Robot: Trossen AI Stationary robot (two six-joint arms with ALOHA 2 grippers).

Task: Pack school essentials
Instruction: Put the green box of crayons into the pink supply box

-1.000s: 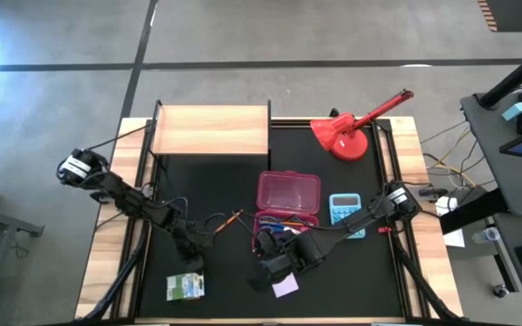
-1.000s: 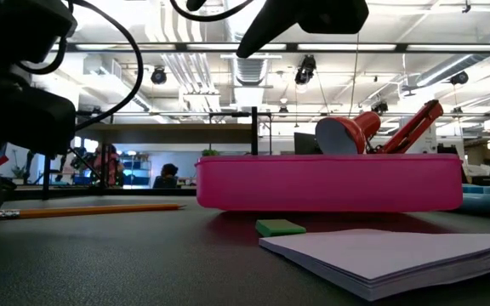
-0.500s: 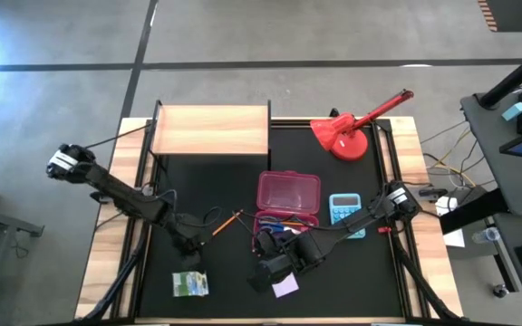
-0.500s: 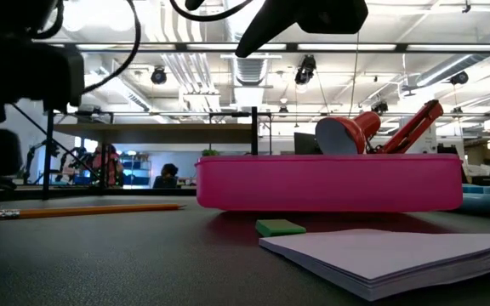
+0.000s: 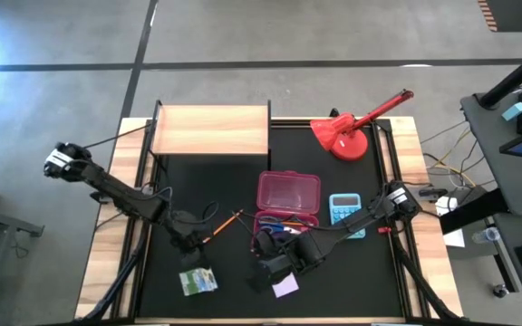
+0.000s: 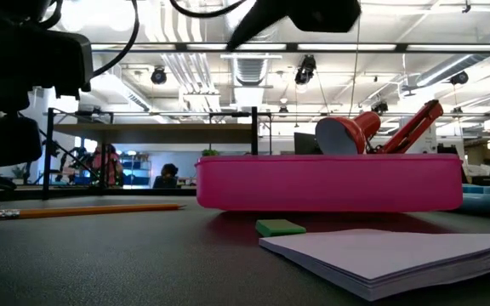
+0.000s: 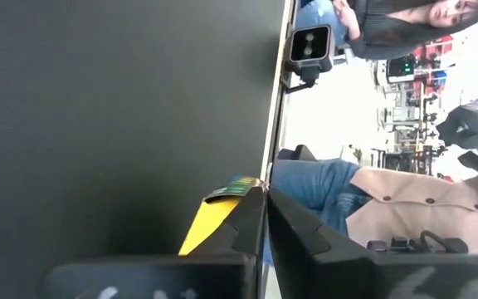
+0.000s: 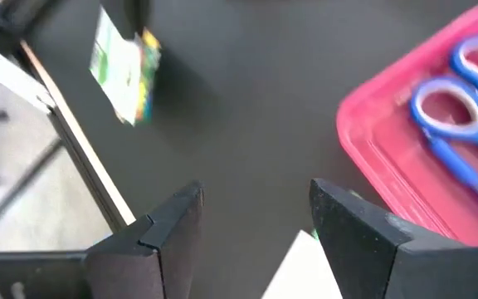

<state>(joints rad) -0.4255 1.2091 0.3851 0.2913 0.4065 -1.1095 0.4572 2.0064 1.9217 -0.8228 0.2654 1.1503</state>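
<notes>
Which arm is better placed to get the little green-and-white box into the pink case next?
Left. Its left gripper is shut on the little green-and-white box, seemingly lifted. The right gripper hangs open beside the pink plastic pencil case, holding nothing.

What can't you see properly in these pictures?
- What lies inside the pink case: in the low view its wall hides it.
- Writing on the green-and-white box: too small from above, blurred in the right wrist view.
- The blue scissors: cut off by the right wrist picture's edge.
- Calculator keys: too small.
</notes>
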